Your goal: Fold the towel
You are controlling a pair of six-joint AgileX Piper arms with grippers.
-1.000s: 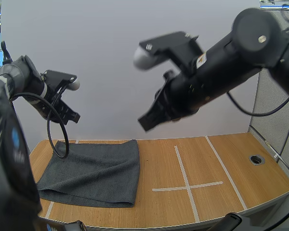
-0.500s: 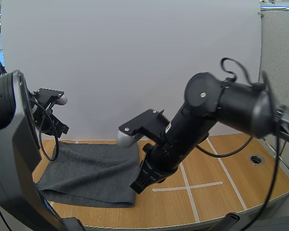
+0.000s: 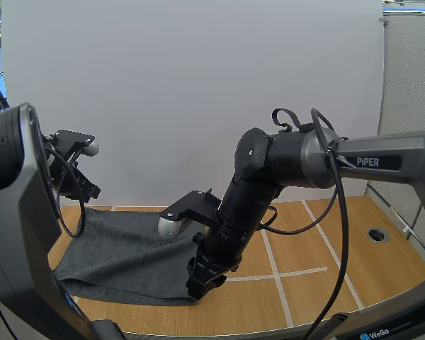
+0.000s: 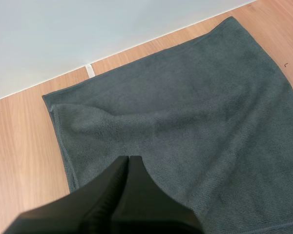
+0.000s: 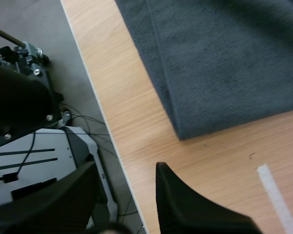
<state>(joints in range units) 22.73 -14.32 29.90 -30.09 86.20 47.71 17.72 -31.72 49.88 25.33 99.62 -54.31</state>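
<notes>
A dark grey towel [image 3: 127,255] lies folded flat on the left half of the wooden table [image 3: 326,283]. My right gripper [image 3: 198,287] points down well above the table at the towel's front right corner. In the right wrist view its fingers [image 5: 185,209] stand apart, open, with nothing between them; the towel [image 5: 224,63] and its corner lie just ahead of the tips. My left gripper [image 3: 81,188] hangs raised over the towel's back left part. Its fingers [image 4: 129,165] lie together as one dark wedge, shut on nothing, above the towel [image 4: 185,112].
White tape lines [image 3: 273,273] form a cross right of the towel, and another strip [image 5: 278,195] lies near the right gripper. A round cable hole [image 3: 377,234] sits at the far right. The table's front edge [image 5: 95,112] runs close in front of the right gripper.
My right arm swung down from high above the table toward the towel's front right corner, and its fingers opened. My left arm drew back to the left, staying shut.
</notes>
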